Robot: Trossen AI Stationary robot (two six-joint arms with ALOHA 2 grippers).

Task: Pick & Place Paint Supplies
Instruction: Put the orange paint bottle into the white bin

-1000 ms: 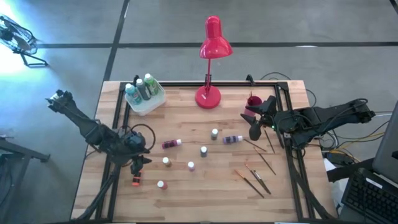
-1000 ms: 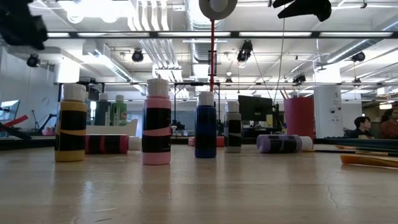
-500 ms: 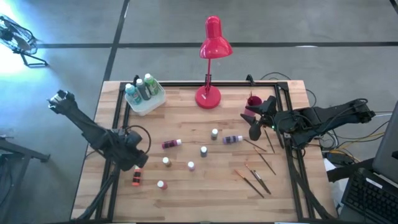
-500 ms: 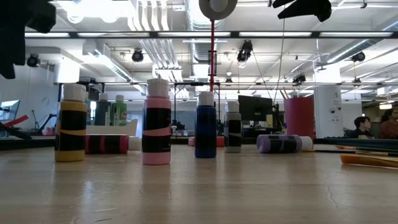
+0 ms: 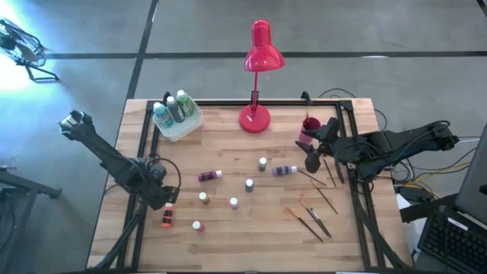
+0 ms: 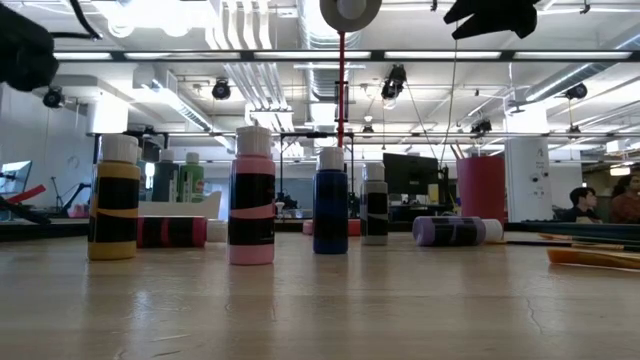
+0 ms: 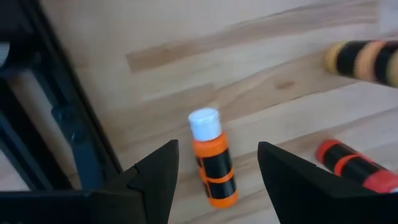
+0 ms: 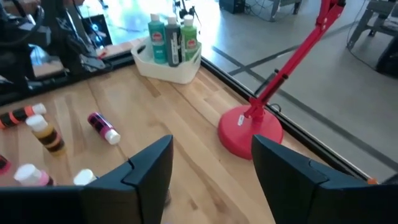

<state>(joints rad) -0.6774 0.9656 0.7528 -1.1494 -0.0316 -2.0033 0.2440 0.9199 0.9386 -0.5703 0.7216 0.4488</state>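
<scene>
Your left gripper (image 7: 214, 171) hangs with its fingers spread wide over the orange bottle (image 7: 213, 160), which lies on its side between them in the left wrist view — nothing is clamped. From above, that bottle (image 5: 166, 220) sits near the table's left front edge, with the gripper (image 5: 163, 199) just behind it.

Your right gripper (image 5: 313, 144) waits parted and empty beside the dark red cup (image 5: 310, 124), near the red lamp (image 5: 259, 61).

Across the middle you have upright bottles — yellow (image 6: 114, 198), pink (image 6: 252, 196), blue (image 6: 330, 201) — and a purple one (image 5: 284, 170) lying flat. The magenta bottle (image 5: 209, 176) also lies flat.

Several green bottles stand in the white tray (image 5: 177, 126) at the back left. The brushes (image 5: 313, 216) lie loose at the right front; I count about four, though they are thin and hard to separate.
</scene>
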